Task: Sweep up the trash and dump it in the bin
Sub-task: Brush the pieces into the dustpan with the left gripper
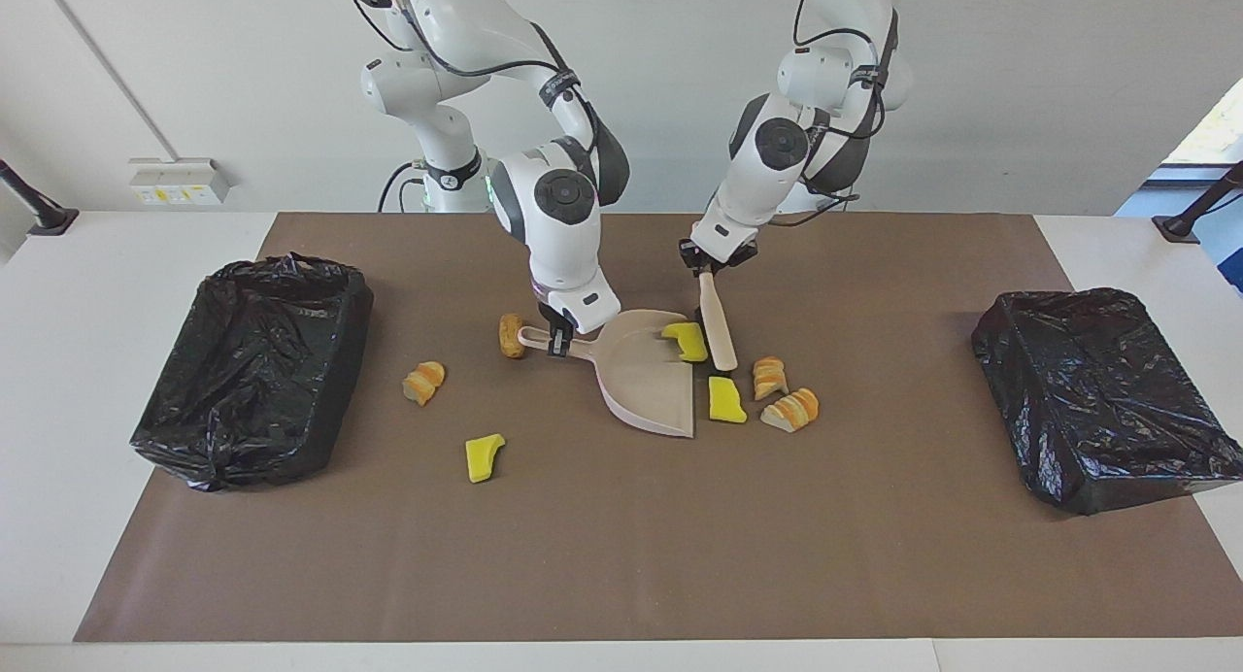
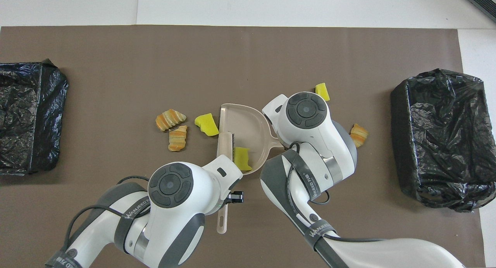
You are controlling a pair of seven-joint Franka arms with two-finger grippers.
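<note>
So far, only one piece of trash, a yellow wedge (image 1: 686,341), was seen lying inside the dustpan (image 1: 649,388). The dustpan rested on the brown mat (image 1: 621,555), its handle clamped in the right gripper (image 1: 557,342). The brush (image 1: 717,319) was held by its handle in the left gripper (image 1: 711,261), jaws shut on it, with the brush head at the dustpan's open edge. A second yellow wedge (image 1: 725,401) was noted just beside that edge, not yet in. Two striped pieces (image 1: 769,377) (image 1: 791,409) were left a little toward the left arm's end. A brown roll (image 1: 510,334) was seen by the tip of the handle; a third striped piece (image 1: 424,382) and a third wedge (image 1: 483,456) were seen toward the right arm's end. Two bins were noted at the table's ends, one (image 1: 254,356) at the right arm's end and one (image 1: 1102,395) at the left arm's. Nothing could be seen dumped in either. By judgement, sweeping was barely begun and dumping was wholly left.
</note>
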